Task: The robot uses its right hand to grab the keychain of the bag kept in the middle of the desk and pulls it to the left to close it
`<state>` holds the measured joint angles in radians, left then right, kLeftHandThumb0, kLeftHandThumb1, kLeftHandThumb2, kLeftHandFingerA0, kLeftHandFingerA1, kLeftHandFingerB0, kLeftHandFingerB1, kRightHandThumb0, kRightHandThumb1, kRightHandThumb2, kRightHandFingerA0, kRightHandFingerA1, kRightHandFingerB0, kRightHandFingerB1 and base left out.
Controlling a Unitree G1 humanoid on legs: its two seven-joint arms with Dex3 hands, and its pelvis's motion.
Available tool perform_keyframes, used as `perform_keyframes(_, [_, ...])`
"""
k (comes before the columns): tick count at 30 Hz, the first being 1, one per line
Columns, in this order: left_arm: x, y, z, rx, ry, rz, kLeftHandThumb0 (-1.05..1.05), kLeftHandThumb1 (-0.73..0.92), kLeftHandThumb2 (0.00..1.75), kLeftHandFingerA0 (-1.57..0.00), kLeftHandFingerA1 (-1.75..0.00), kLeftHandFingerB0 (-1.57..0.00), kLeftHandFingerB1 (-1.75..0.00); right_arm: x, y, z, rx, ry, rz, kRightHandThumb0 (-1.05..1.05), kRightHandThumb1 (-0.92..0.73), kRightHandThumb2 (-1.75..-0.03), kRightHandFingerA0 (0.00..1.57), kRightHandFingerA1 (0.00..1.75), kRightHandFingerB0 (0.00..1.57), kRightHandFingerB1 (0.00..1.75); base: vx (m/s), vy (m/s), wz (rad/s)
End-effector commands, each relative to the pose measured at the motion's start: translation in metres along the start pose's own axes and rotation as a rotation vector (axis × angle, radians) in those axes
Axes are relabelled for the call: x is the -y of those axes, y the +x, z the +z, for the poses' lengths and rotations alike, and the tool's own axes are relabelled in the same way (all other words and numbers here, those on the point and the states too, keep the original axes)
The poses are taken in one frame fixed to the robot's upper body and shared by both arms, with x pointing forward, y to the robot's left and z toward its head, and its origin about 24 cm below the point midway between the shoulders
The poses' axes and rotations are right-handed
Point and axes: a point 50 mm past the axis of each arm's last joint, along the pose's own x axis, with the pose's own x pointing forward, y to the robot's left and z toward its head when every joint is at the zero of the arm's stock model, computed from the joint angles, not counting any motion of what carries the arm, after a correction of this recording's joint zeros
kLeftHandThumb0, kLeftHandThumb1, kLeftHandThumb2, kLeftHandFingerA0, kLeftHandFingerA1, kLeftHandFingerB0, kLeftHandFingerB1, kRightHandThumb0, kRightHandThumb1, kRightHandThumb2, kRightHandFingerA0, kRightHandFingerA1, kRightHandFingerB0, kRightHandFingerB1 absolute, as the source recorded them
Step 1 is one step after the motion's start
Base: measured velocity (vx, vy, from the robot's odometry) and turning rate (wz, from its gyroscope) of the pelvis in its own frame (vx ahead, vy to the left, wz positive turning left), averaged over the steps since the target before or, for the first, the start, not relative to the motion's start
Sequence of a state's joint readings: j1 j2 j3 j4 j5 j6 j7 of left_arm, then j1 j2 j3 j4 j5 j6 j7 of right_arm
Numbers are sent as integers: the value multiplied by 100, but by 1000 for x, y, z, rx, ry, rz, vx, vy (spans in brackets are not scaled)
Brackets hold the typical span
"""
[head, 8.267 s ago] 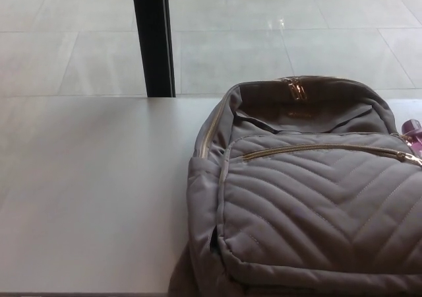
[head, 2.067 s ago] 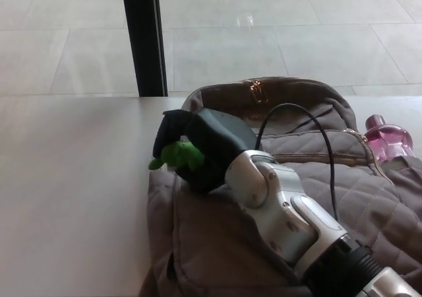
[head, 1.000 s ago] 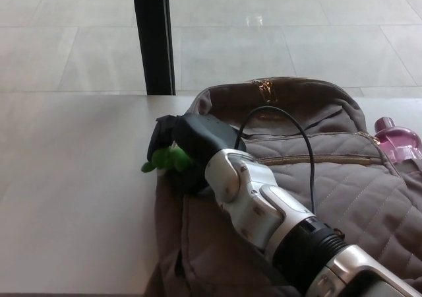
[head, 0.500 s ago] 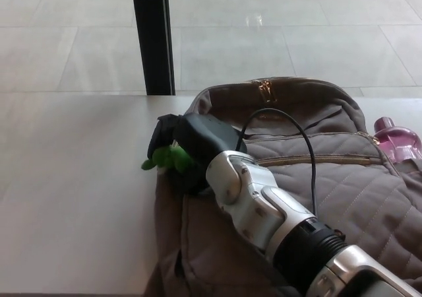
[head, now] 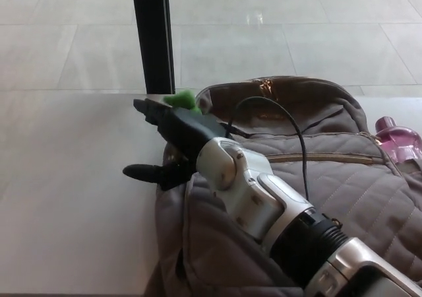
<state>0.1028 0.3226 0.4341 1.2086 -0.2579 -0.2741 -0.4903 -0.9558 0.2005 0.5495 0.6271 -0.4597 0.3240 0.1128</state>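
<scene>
Far left, the white bench (head: 66, 198) is bare, w/ pale tiled floor (head: 277, 46) beyond its far edge. A black upright post (head: 151, 36) stands on the floor just behind the bench, left of centre. Next comes the right robot hand (head: 175, 138), reaching in from the lower right & lying over the bag's left end. It is spread wide & grips nothing: the thumb (head: 142, 173) points left, low over the bench, while the two thick fingers (head: 155, 111) stretch up-left, well apart from the thumb. The green fuzzy keychain (head: 182, 99) sits at the far side of those fingers, near the bag's top-left corner & just right of the post's base. Can't tell if it touches the fingers; it isn't clamped btwn fingers & thumb. The grey quilted bag (head: 356, 191) lies flat, filling the centre-to-right part of the bench & running off the bottom & right edges. A gold zip line (head: 330, 157) runs approx level across the front pocket, & gold hardware (head: 267, 86) glints at the top middle. The silver wrist and forearm (head: 247, 191) cross the bag diagonally toward the bottom right corner, w/ a thin black cable (head: 290, 122) looping up above the wrist. Far right, a pink translucent bottle (head: 395, 138) rests just beside the bag's right edge, partly hidden by it. Left robot hand doesn't show.
</scene>
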Motion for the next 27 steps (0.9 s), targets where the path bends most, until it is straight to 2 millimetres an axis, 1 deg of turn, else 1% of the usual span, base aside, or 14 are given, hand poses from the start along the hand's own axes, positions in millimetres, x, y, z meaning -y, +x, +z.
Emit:
perform_keyframes(1, [-9, -8, -7, -12, -10, 31, -90, 92, 76, -53, -71, -38, -52, 56, -32, 14, 99, 8, 250, -105, -76, -65, 0, 0, 0, 0, 0, 0, 0])
perform_keyframes(2, [-9, -8, -7, -14, -10, 32, -86, 76, 117, -49, -71, -34, -58, 65, -36, 9, 100, 6, 235, -105, -76, -65, 0, 0, 0, 0, 0, 0, 0])
perform_keyframes(3, [-9, -9, -8, -18, -12, 34, -93, 92, 77, -49, -69, -35, -50, 78, -42, 2, 107, 38, 216, -105, -77, -65, 0, 0, 0, 0, 0, 0, 0])
perform_keyframes(4, [-10, -9, -9, -19, -17, 37, -93, 92, 76, -50, -69, -35, -50, 87, -46, -2, 106, 26, 198, -105, -63, -106, 0, 16, 0, 0, 0, 0, 0])
perform_keyframes(5, [-10, -10, -10, -22, -21, 36, -91, 92, 77, -48, -70, -33, -51, 103, -54, -7, 102, 1, 159, -105, -85, -67, 0, 0, 0, 0, 0, 0, 0])
perform_keyframes(6, [-10, -10, -10, -27, -17, 36, -93, 92, 75, -47, -68, -36, -51, 127, -67, -15, 99, -3, 105, -103, -67, -104, 0, 16, 0, 0, 0, 0, 0])
perform_keyframes(9, [-12, -12, -12, -32, -12, 30, -93, 92, 78, -46, -69, -32, -51, 152, -83, -24, 110, 13, 69, -105, -87, -66, 0, 0, 0, 0, 0, 0, 0])
perform_keyframes(12, [-15, -17, -18, -36, -45, 27, -88, 75, 116, -44, -71, -32, -60, 203, -117, -43, 0, 71, -88, -105, -68, -110, 0, 8, 0, 0, 0, 0, 0])
perform_keyframes(17, [-19, -22, -23, -65, -9, 75, -92, 92, 76, -51, -69, -38, -50, 284, -207, -79, -99, 120, -401, -95, -88, -67, 20, 38, 0, 15, 0, 0, 0])
perform_keyframes(18, [-20, -22, -24, -66, -40, 60, -95, 92, 76, -45, -71, -31, -52, 295, -232, -91, -127, 167, -464, -92, -65, -106, 7, 45, 3, 13, 0, 0, 0])
perform_keyframes(20, [-20, -22, -25, -74, -59, 67, -87, 74, 117, -47, -72, -32, -58, 302, -276, -114, -195, 236, -567, -95, -69, -112, 9, 32, 0, 11, 0, 0, 0])
perform_keyframes(21, [-21, -23, -26, -78, -60, 74, -92, 92, 76, -46, -70, -34, -51, 302, -296, -126, -250, 239, -606, -87, -65, -112, 1, 35, 0, 18, 0, 0, 0])
perform_keyframes(25, [-21, -22, -27, -85, -73, 78, -92, 92, 76, -46, -69, -32, -50, 289, -358, -164, -409, 305, -702, -98, -87, -66, 13, 47, 7, 30, 0, 0, 0])
perform_keyframes(27, [-20, -22, -26, -78, -81, 74, -91, 92, 75, -48, -69, -35, -51, 274, -394, -188, -494, 384, -773, -97, -68, -109, 22, 64, 6, 39, 0, 0, 0])
